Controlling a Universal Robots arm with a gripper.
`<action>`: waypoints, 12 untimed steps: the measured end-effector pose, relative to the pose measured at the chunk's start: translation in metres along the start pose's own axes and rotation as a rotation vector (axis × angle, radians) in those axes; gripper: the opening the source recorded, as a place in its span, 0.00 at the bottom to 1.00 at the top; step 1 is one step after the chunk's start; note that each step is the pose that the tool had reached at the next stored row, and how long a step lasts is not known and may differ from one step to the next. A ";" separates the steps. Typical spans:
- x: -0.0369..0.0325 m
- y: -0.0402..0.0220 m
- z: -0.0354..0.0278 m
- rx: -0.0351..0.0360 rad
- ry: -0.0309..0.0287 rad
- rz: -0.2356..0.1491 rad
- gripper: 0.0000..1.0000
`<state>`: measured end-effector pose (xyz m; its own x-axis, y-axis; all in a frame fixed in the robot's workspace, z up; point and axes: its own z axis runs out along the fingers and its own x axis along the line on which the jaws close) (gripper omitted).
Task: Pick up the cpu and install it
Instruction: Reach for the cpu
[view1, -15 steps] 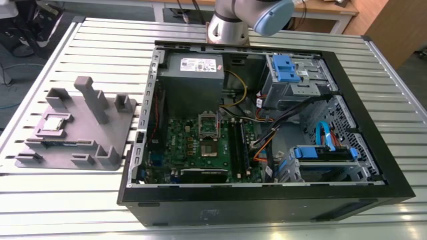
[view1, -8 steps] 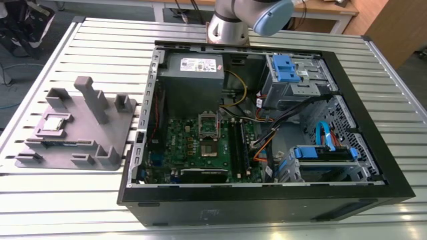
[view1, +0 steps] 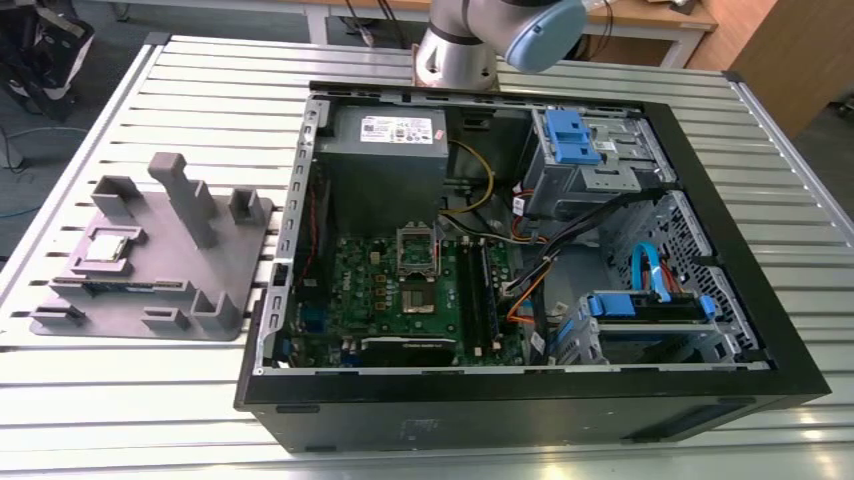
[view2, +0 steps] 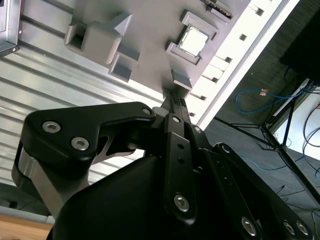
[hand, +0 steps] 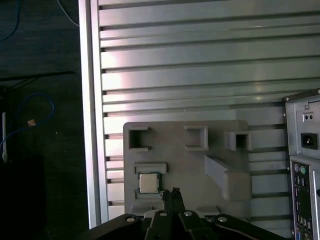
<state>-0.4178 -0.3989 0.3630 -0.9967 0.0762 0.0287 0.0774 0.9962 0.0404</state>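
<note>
Exterior view: the cpu (view1: 114, 247) sits in the grey holder (view1: 240, 260) beside the computer case (view1: 534, 400); second wrist view: the gripper (view2: 172, 98), clenched and empty, hangs apart from the cpu; first wrist view: seemingly the approach step, where a grasp calls for parted jaws centred over the cpu.

I see the cpu (hand: 148, 183) with a shiny silver metal top. The holder (hand: 215, 135) is matt grey plastic, smooth. The table (hand: 200, 75) is ribbed bare metal with a bright sheen. The gripper (view2: 173, 100) looks matt black, its screws (view2: 80, 144) glossy metal. The case (view1: 534, 415) is dull black.
</note>
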 end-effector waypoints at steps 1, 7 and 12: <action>0.0012 -0.0002 0.0013 0.0001 0.0000 0.000 0.11; 0.0049 -0.0009 0.0103 0.0001 0.0001 0.000 0.11; 0.0055 -0.0013 0.0191 0.0001 0.0001 0.000 0.11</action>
<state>-0.4239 -0.3990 0.3440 -0.9967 0.0762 0.0288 0.0773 0.9962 0.0403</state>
